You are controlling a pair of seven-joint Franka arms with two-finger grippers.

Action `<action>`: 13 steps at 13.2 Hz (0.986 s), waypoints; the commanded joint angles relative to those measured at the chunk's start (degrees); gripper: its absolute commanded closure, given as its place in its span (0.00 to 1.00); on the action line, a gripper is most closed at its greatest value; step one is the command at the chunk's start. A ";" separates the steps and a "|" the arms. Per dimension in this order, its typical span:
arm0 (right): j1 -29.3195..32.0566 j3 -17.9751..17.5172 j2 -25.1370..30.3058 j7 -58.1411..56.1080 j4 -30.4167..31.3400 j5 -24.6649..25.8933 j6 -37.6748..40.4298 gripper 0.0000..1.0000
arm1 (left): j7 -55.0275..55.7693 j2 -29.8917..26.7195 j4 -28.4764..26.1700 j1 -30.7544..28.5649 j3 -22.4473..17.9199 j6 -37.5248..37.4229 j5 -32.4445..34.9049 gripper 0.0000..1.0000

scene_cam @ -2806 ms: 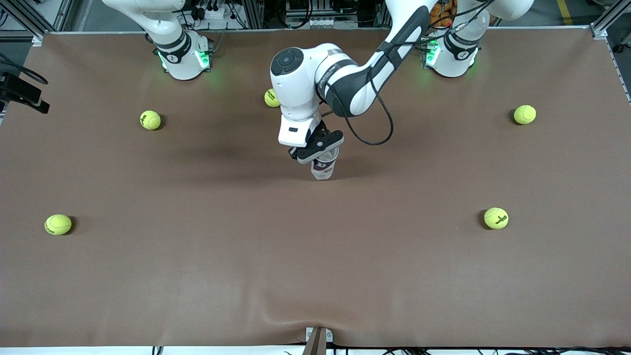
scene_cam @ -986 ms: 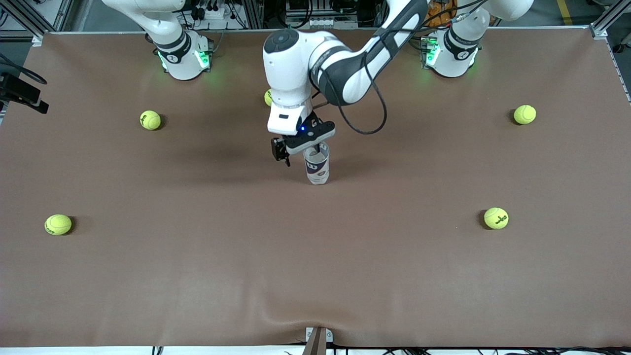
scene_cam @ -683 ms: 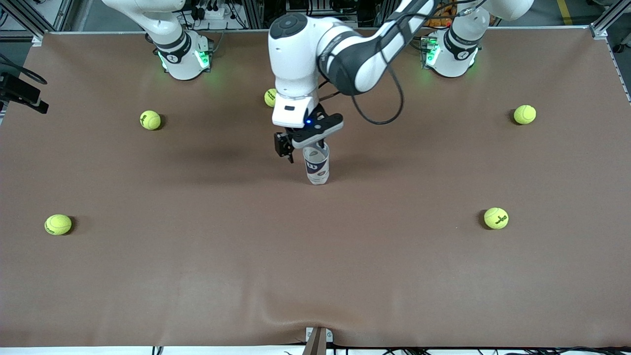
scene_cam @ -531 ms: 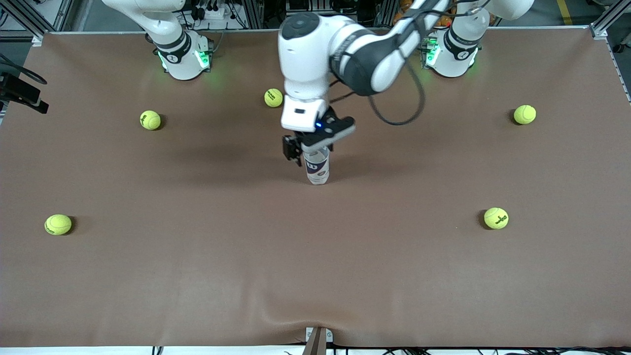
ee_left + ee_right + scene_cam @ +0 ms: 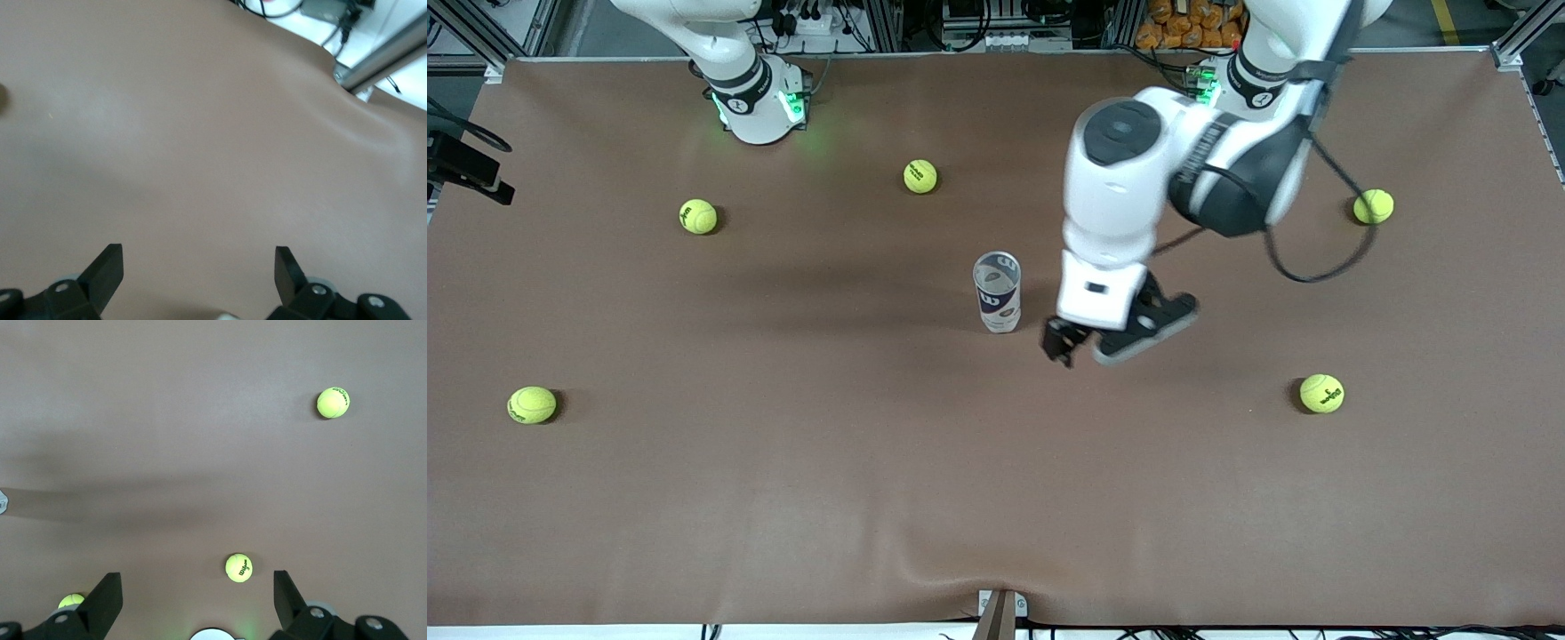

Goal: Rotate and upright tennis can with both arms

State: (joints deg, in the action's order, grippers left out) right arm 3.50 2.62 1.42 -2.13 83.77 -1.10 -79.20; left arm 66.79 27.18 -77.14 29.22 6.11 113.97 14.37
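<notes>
My left gripper (image 5: pixel 1080 348) hangs over bare brown table (image 5: pixel 871 498), fingers spread, empty. Tennis can (image 5: pixel 997 292) stands upright mid-table, just beside, just released. My right gripper (image 5: pixel 197 603), fingers apart, waits high over scattered tennis balls (image 5: pixel 239 567).

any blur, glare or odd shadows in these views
Front view: left arm's tool slightly motion-blurred, tennis can sharp, soft arm shadows across the table. Left wrist view: soft, smeared. Right wrist view: sharp balls, broad dark shadow band, green glow at one edge.
</notes>
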 commanded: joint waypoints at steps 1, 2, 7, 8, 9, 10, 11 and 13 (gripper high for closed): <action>0.54 -0.42 0.87 -0.16 0.51 0.31 -0.16 0.00 | -5.69 -1.51 -0.64 -4.15 0.39 -0.59 -0.92 0.00; 0.45 -0.42 0.87 -0.16 0.51 0.31 -0.16 0.00 | -7.71 -1.86 -0.64 -6.17 0.57 -0.59 -1.01 0.00; 0.80 -0.33 0.96 -0.16 0.51 0.40 -0.16 0.00 | -22.20 -2.83 -0.90 -27.75 14.50 -0.68 -3.73 0.00; 0.80 -0.33 0.96 -0.16 0.51 0.40 -0.16 0.00 | -25.71 -2.92 -0.99 -31.55 17.50 -1.72 -3.82 0.00; 0.80 -0.33 0.96 -0.16 0.51 0.40 -0.08 0.00 | -28.79 -3.53 -0.91 -32.64 17.79 -3.91 -3.82 0.00; 0.80 -0.33 0.96 -0.16 0.51 0.40 -0.16 0.00 | -31.69 -5.10 -0.91 -32.65 16.93 -5.85 -3.91 0.00; 0.80 -0.33 0.96 -0.16 0.51 0.49 -0.16 0.00 | -33.81 -6.86 -1.08 -32.56 14.74 -8.21 -4.08 0.00; 0.80 -0.33 0.96 -0.16 0.51 0.49 -0.16 0.00 | -39.25 -9.85 -1.17 -32.03 11.14 -12.53 -4.17 0.00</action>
State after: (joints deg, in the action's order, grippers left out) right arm 3.61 2.74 1.41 -2.13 83.76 -1.10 -79.20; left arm 32.02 21.88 -76.94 -3.69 20.20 105.25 11.26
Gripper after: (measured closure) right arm 0.000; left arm 0.000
